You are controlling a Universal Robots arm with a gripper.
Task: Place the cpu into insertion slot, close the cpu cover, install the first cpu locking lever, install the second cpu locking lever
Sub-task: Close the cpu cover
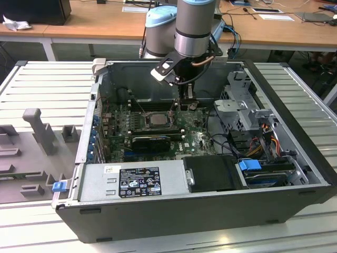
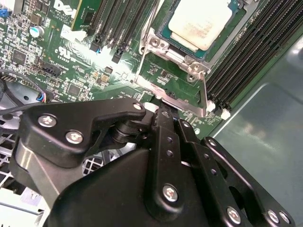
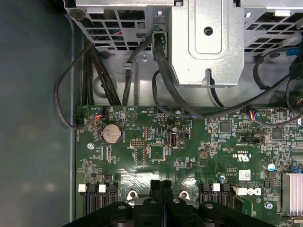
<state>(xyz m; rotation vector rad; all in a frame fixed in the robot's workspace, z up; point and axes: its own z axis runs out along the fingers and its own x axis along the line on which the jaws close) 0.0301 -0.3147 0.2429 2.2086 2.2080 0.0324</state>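
Cpu (image 2: 201, 23), a small flat square chip with a dull silver-grey metal top, lies seated in the dark-framed square insertion slot (image 2: 182, 56) of the green motherboard (image 2: 71, 61); light, rigid and likely fragile, it is best held by its edges. Black metal gripper (image 2: 161, 109), fingers pressed together and empty, hovers at the slot's bright rim.

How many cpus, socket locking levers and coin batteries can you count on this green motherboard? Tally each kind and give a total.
cpu: 1
locking levers: 2
coin battery: 1
Total: 4
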